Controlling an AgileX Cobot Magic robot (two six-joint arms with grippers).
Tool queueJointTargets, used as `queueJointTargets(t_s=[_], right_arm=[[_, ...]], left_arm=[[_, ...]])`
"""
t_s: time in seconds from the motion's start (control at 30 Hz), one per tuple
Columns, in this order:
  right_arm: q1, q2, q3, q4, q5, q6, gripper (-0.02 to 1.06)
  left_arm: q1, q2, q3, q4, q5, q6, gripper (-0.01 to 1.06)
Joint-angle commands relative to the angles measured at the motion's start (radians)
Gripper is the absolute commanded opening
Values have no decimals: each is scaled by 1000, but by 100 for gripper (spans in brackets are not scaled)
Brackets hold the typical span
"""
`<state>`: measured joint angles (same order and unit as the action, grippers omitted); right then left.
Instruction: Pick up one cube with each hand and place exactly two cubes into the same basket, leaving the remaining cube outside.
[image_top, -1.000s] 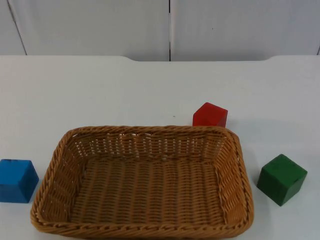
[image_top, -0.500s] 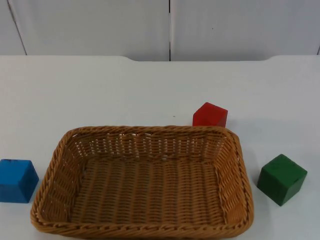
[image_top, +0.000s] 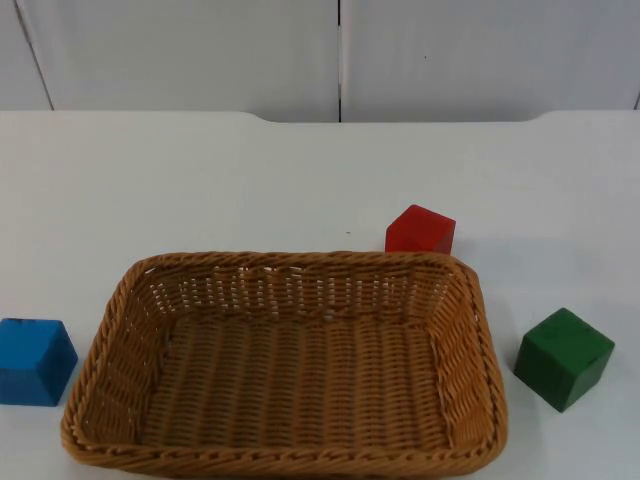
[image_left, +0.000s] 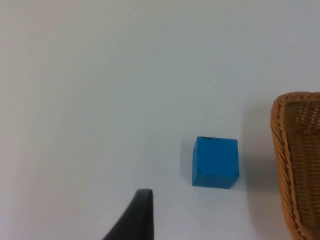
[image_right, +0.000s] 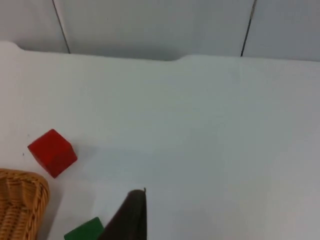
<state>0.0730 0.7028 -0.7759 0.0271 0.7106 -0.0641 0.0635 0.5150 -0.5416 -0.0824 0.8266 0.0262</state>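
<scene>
White table (image_top: 200, 180) ends at a grey partition wall (image_top: 180, 50). Wicker basket (image_top: 290, 350) sits empty. Ahead of my left claw (image_left: 135, 220): blue cube (image_left: 215, 162); by my right claw (image_right: 130, 217): green cube (image_right: 85, 231), red cube (image_right: 52, 152) farther on. Finger spread: I can't tell.

The white table (image_top: 200, 180) carries a wicker basket (image_top: 480, 330), with blue cube (image_top: 35, 360), red cube (image_top: 420, 230) and green cube (image_top: 563, 357) around it.

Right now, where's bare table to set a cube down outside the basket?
The wide strip between the wall and the basket is bare, left of the red cube. Crowded: beside the blue cube and the green cube.
</scene>
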Motion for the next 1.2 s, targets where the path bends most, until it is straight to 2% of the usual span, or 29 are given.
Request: queueJointTargets(t_s=[0.0, 0.37, 0.43, 0.53, 0.8, 0.93, 1.17], right_arm=[[-1, 44, -15, 3, -20, -11, 105], [-1, 305, -34, 12, -28, -31, 105], [-1, 341, -34, 53, -14, -62, 105], [-1, 385, -34, 139, 6, -162, 105], [-1, 438, -34, 220, 16, -250, 105], [38, 457, -34, 211, 27, -265, 105], [178, 507, -34, 157, 23, -265, 105]], left_arm=[[-4, 31, -5, -14, -23, -6, 105], [-4, 163, -5, -14, -54, 4, 105], [-4, 193, -5, -19, -54, 23, 105], [-4, 237, -5, -44, -58, 51, 105], [-4, 327, -5, -124, -81, 128, 105], [-4, 369, -5, -116, -108, 134, 105], [-4, 439, -5, -130, -117, 161, 105]])
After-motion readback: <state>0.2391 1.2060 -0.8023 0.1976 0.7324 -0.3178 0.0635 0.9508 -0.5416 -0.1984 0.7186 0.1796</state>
